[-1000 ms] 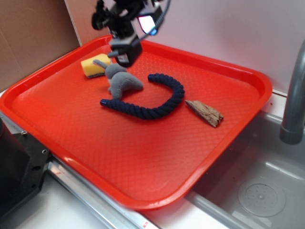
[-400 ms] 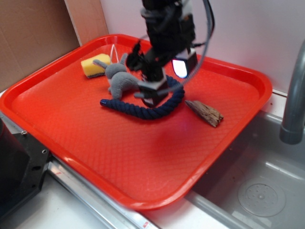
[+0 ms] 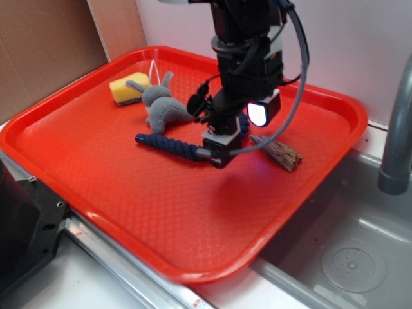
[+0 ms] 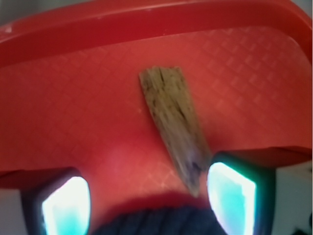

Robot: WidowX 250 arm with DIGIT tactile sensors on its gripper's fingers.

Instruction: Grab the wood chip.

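Exterior view: I see the claw (image 3: 219, 149) low over the middle of the red tray (image 3: 96, 154), its tip above the dark blue rope (image 3: 168, 146) where the rope curves toward the right. From this angle I cannot tell how the jaws stand; the arm's body blocks them. The wood chip (image 3: 281, 153) lies flat on the tray floor just right of the claw, near the tray's right rim, its pointed end toward the arm. A grey stuffed toy (image 3: 162, 107) sits left of the arm, close to the rope, and a yellow sponge block (image 3: 127, 89) lies behind it near the far-left corner. The tray rests on the worktop (image 3: 77, 283), with a grey sink (image 3: 351, 251) at the right and a faucet pipe (image 3: 396, 129) rising at the edge.

Wrist view: I see the wood chip (image 4: 172, 120) ahead of the claw (image 4: 149, 198), running from the upper centre down toward the right finger. Its wide end points at the tray rim (image 4: 146, 24); its narrow end lies just beside the right fingertip (image 4: 232, 196), whether touching I cannot tell. The two fingertips stand well apart with nothing held between them, so the claw is released. The rope (image 4: 154, 220) shows as a dark curve at the bottom edge.
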